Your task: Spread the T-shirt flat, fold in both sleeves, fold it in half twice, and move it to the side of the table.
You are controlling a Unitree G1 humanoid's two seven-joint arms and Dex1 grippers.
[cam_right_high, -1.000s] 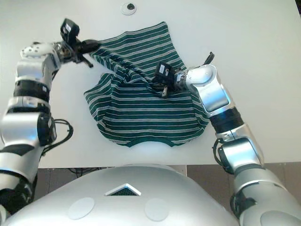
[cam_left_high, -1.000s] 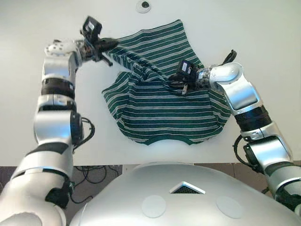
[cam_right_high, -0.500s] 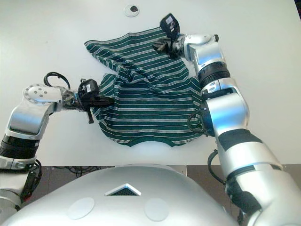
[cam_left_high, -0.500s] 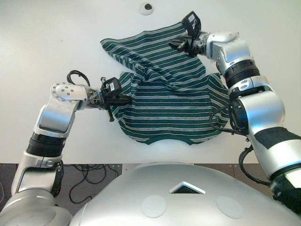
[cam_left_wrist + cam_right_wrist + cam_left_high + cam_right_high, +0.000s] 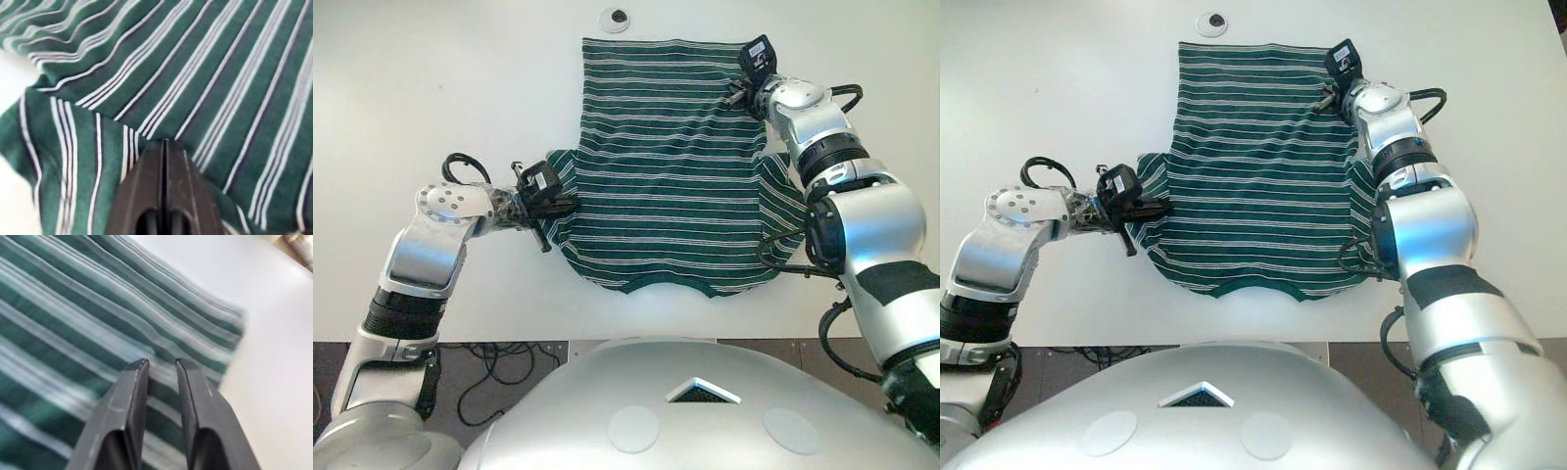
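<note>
The T-shirt (image 5: 671, 166), dark green with thin white stripes, lies opened out on the white table (image 5: 431, 78), roughly in the middle of my reach. Its straight hem runs along the far side and the scooped neckline faces the near table edge. The body looks mostly flat, with a few shallow wrinkles. The sleeve on the robot's left is bunched into a soft fold at the shirt's edge, and the opposite sleeve spreads out beside the right forearm.

The left gripper (image 5: 566, 203) sits at that bunched left edge, low over the table. From the left wrist camera I see its two dark fingers (image 5: 146, 181) pressed tightly together with no gap, their tips buried in the fold, so it looks clamped on the cloth there.

The right gripper (image 5: 736, 93) is stretched out to the far right corner of the hem. In the right wrist view its fingers (image 5: 134, 387) stand slightly apart, striped fabric showing through the narrow slot between them, with bare table just past the shirt's corner. I read it as parted and not pinching anything.

Beyond the hem, a small round disc (image 5: 615, 18) is set into the tabletop, close to the shirt's far left corner but not touching it. Dark cables (image 5: 499, 360) lie on the floor below the near table edge.
</note>
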